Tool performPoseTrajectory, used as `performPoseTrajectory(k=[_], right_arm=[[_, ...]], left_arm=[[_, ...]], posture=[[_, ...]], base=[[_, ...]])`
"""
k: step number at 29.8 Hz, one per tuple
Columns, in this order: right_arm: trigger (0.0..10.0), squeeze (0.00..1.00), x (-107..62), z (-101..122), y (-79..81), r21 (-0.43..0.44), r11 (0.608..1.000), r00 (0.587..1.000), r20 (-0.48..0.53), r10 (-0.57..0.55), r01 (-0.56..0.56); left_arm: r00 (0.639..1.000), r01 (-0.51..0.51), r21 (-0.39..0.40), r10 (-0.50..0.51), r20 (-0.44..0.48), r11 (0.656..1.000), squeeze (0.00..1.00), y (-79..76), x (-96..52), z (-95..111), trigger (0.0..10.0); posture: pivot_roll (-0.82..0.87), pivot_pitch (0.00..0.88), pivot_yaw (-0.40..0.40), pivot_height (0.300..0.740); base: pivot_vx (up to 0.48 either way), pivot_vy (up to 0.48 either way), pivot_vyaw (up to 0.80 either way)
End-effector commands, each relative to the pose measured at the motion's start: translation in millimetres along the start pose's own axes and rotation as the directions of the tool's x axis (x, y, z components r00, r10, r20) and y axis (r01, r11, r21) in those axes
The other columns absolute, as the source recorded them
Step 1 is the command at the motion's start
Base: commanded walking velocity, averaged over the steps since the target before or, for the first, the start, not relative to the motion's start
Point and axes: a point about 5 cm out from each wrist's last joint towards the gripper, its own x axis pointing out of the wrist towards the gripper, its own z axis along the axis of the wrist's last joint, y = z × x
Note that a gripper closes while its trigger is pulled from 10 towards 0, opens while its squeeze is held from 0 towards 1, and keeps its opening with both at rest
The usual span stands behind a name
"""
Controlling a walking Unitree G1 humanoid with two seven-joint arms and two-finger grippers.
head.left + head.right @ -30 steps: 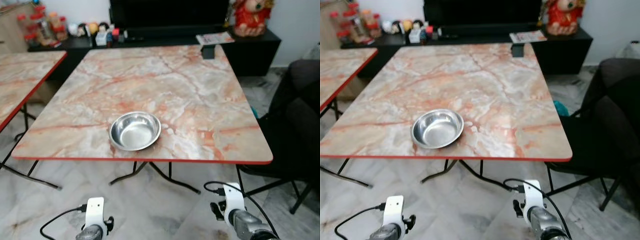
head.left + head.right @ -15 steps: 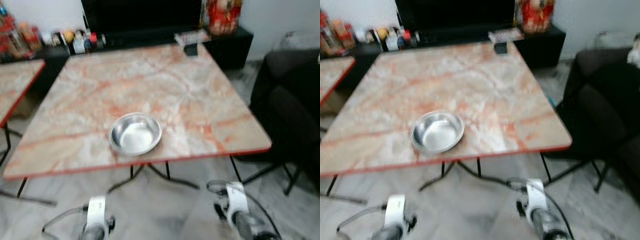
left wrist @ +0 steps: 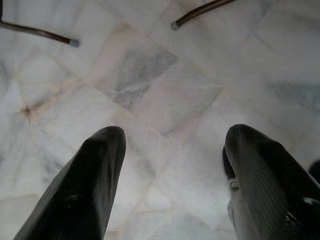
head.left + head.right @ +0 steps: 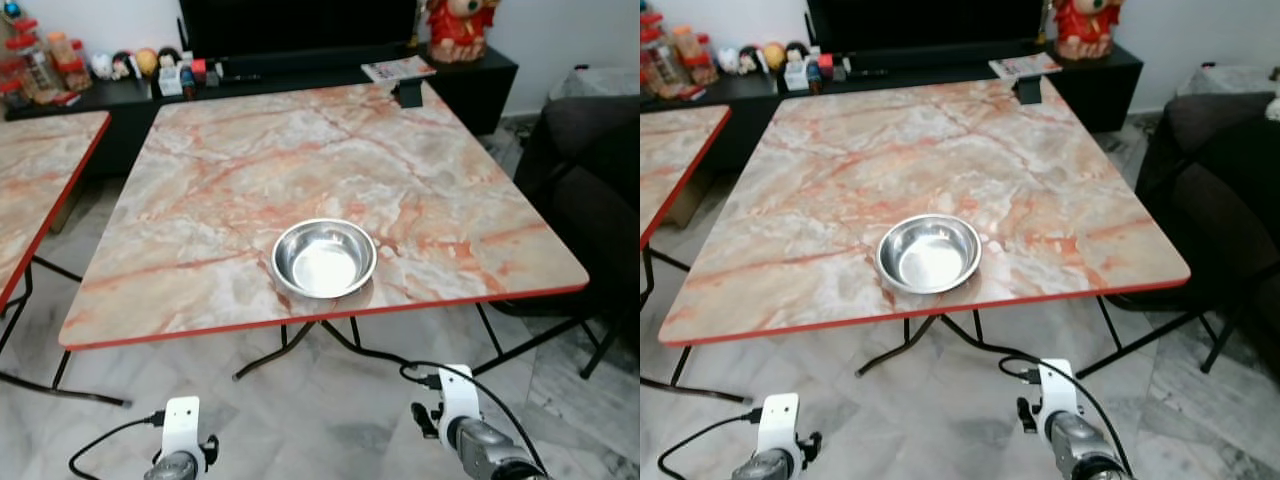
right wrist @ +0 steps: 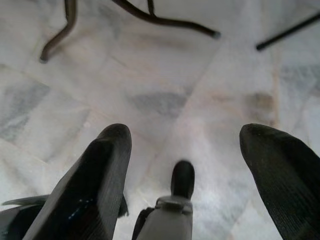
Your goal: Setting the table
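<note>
Bowl [image 4: 324, 258]: steel, upright on the marble table [image 4: 250, 170], near its front edge.
Left gripper [image 3: 172, 165]: hanging low over the floor [image 3: 165, 85], fingers spread, holding nothing.
Right gripper [image 5: 186, 165]: hanging low over the floor, fingers spread, holding nothing.

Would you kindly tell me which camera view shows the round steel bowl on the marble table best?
The left eye view shows the round steel bowl best: whole, sharp, near the marble table's front edge. The right eye view shows the same bowl just as fully. Both wrist views look down at the tiled floor, past open fingers.
</note>
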Motion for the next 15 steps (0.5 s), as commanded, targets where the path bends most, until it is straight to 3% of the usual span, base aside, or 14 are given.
performPoseTrajectory(k=[1,5,15], right_arm=[[10.0,0.0,0.2,0.1,1.5,0.012,1.0,1.0,0.001,0.009,-0.009],[10.0,0.0,0.2,-0.3,2.1,0.013,1.0,1.0,-0.004,0.015,-0.015],[10.0,0.0,0.2,0.6,2.2,0.013,1.0,1.0,0.009,0.015,-0.015]], left_arm=[[1.0,-0.011,0.016,0.011,-0.015,1.0,0.0,3.2,-0.5,-4.0,10.0],[1.0,-0.011,0.018,0.011,-0.015,1.0,0.0,3.5,-0.5,-4.1,10.0],[1.0,-0.013,0.023,0.013,-0.017,1.0,0.0,3.8,-0.5,-4.2,10.0]], posture=[[-0.06,0.044,0.085,0.74],[-0.06,0.044,0.085,0.74],[-0.06,0.042,0.088,0.74]], base=[[0.0,0.465,0.0],[0.0,0.466,-0.2],[0.0,0.0,-0.08]])
